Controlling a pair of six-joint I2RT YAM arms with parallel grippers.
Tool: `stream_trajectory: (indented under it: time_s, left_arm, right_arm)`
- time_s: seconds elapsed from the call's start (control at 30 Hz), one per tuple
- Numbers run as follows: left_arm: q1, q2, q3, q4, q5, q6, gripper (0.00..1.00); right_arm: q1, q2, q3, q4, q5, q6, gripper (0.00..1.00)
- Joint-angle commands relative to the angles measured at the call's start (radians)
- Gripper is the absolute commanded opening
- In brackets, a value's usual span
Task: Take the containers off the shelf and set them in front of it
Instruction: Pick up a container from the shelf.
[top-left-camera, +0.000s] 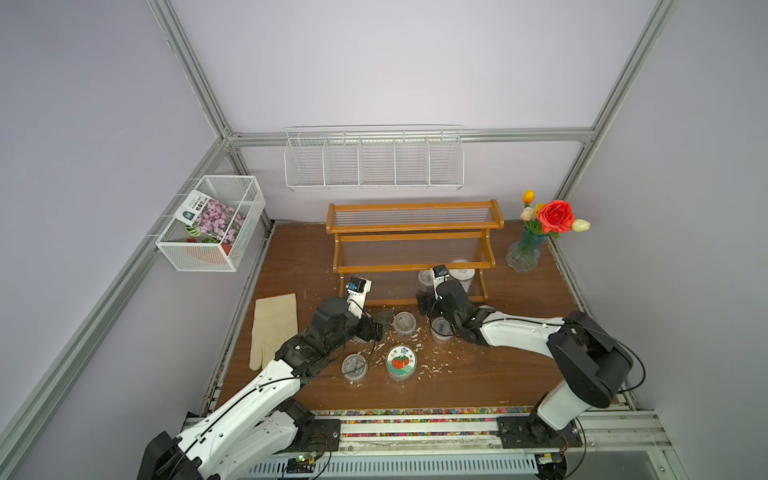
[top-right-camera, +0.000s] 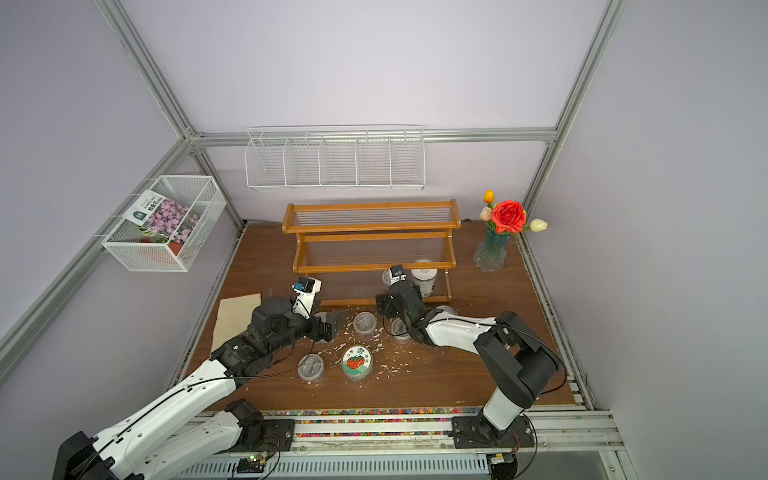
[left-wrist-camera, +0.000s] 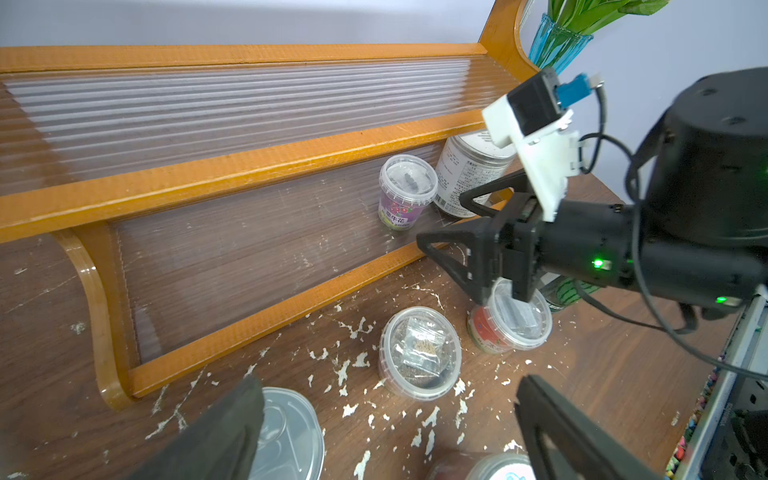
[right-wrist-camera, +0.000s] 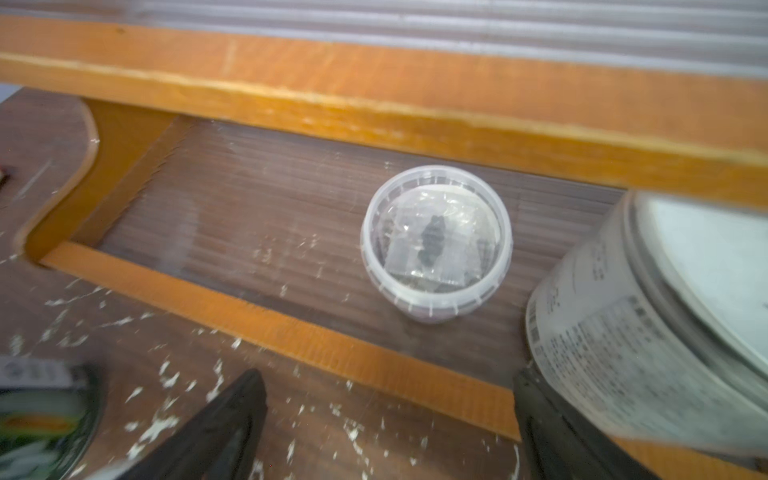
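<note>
Now right gripper (right-wrist-camera: 386, 395) jaws wide, empty, at shelf (right-wrist-camera: 374, 104) bottom tier. Purple cup (right-wrist-camera: 436, 241) straight ahead on tier, untouched; white tin (right-wrist-camera: 623, 332) just beside one finger, same tier. Left gripper (left-wrist-camera: 386, 415) likewise open, empty, well above table (top-left-camera: 498, 374) ahead of shelf: clear-lidded tub (left-wrist-camera: 291, 432) under one finger, clear cup (left-wrist-camera: 419, 353) just past tips, tomato tub (top-left-camera: 401, 362) nearby.

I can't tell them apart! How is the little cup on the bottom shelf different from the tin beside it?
The cup is small; the tin is taller and wider. The cup has a clear lid and purple flower label; the tin is metal with a white printed label. Both are round, upright, and sit on the shelf's lowest step.
</note>
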Motion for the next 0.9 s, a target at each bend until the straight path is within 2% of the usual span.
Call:
stream_trajectory:
  time_s: [0.0, 0.53, 0.77, 0.87]
  left_arm:
    - [0.009, -0.008, -0.002, 0.003, 0.006, 0.022, 0.98]
    - [0.02, -0.048, -0.023, -0.026, -0.001, 0.025, 0.98]
    - [0.023, -0.065, -0.03, -0.043, 0.0, 0.028, 0.98]
    - [0.024, -0.072, -0.037, -0.046, 0.002, 0.025, 0.98]
  right_arm:
    - [-0.016, 0.049, 0.051, 0.077, 0.035, 0.01, 0.96]
    - [-0.064, 0.179, 0.145, 0.146, 0.061, -0.037, 0.95]
    - [-0.077, 0.218, 0.193, 0.131, 0.067, -0.042, 0.92]
    - [-0.076, 0.227, 0.199, 0.12, 0.053, -0.05, 0.87]
